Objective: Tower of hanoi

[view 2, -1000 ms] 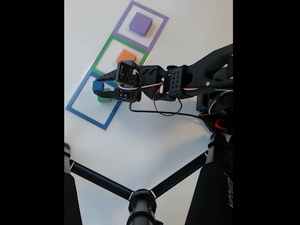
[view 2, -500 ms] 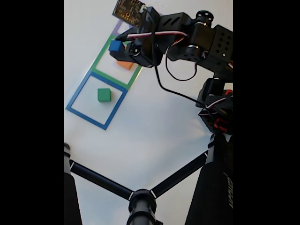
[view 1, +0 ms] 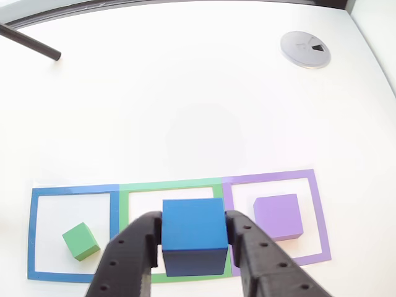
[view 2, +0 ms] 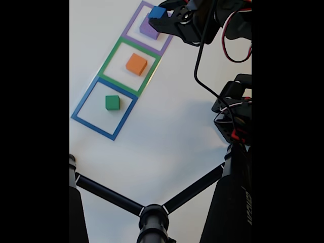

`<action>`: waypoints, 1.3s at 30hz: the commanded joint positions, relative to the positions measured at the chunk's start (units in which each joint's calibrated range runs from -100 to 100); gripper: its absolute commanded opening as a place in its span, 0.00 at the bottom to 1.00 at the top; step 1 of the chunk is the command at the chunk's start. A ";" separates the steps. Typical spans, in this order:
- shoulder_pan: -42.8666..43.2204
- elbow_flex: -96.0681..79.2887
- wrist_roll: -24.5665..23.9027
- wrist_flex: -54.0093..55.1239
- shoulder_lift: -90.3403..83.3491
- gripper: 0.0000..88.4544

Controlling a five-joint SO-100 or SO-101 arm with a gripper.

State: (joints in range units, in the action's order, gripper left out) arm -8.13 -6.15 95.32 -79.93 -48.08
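Observation:
My gripper is shut on a blue cube, with one black finger on each side of it. In the fixed view the gripper holds the blue cube in the air over the purple cube, inside the purple square outline. An orange cube sits in the green square and a small green cube in the blue square. The other view has the green cube on the left and the purple cube on the right; the held cube hides the middle of the green square.
The three taped squares lie in a row on a white table. Black tripod legs cross the near edge. The arm's base and cables stand on the right. A grey round disc and a black rod lie far off.
The gripper has carried the blue cube from just above the green cube in the blue square, past the green square, to above the purple cube. The other cubes have not moved.

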 commanded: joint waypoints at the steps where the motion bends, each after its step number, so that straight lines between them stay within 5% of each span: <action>1: -4.14 3.33 -0.23 -1.13 -1.62 0.04; 13: -14.97 -16.94 4.68 12.56 -3.47 0.04; 25: -22.64 -56.39 4.68 65.84 3.87 0.05; 39: -22.83 -65.57 4.68 115.23 36.25 0.05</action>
State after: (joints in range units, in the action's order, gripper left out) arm -30.37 -71.93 99.46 25.76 -16.50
